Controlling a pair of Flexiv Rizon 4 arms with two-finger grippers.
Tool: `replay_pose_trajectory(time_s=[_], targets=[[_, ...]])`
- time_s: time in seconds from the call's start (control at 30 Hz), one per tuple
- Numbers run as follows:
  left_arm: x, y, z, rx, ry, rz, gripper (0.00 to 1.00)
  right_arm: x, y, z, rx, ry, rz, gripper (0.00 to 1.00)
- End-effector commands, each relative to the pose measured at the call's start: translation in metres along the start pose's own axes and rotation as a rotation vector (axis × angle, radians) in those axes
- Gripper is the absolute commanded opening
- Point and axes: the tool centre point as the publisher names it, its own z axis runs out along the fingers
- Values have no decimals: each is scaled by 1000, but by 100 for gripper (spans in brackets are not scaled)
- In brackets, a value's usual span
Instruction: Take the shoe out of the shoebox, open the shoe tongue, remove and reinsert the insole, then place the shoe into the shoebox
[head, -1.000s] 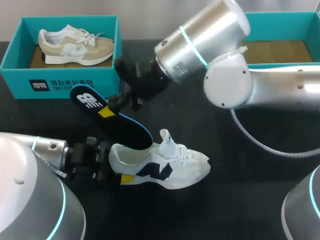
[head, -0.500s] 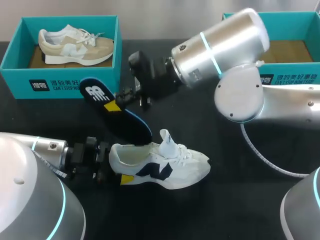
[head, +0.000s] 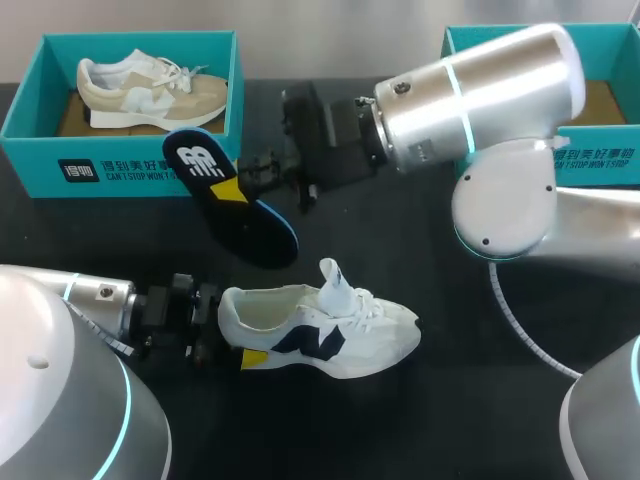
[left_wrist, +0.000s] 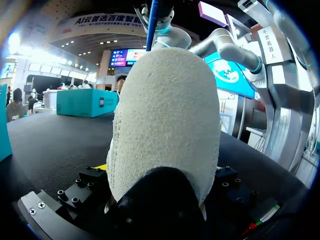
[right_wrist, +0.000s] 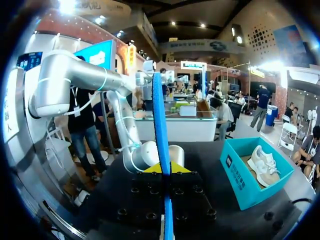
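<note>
Withdrawn from the white shoe (head: 320, 330) since the earlier frame, the insole (head: 228, 208) hangs clear of it, pinched by the right gripper (head: 232, 190); the left gripper (head: 232, 338) clamps the shoe's heel.

Your right arm (head: 480, 95) has drawn back toward its own side, and the right claw (head: 228, 190) has carried the insole (head: 255, 225) along with it. A second ago the front end of the insole lay over the opening of the shoe (head: 330, 330). Now that end is clear of the shoe, and the whole insole sits farther back over the tabletop (head: 420, 420). The arm's big joint has also slid aside, covering more of the right-hand shoebox (head: 600, 155).
</note>
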Motion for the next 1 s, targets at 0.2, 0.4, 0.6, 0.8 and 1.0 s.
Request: replay_pose_trajectory(time_s=[0.2, 0.4, 0.6, 0.8, 1.0], targets=[[-2, 4, 2, -1, -2, 0, 0, 1, 0, -2, 3, -2, 0, 0], [-2, 4, 2, -1, -2, 0, 0, 1, 0, -2, 3, -2, 0, 0], [-2, 4, 2, -1, -2, 0, 0, 20, 21, -42, -78, -18, 20, 0], [-2, 4, 2, -1, -2, 0, 0, 47, 42, -92, -161, -25, 35, 0], [-2, 4, 2, -1, -2, 0, 0, 47, 42, -92, -161, -25, 35, 0]])
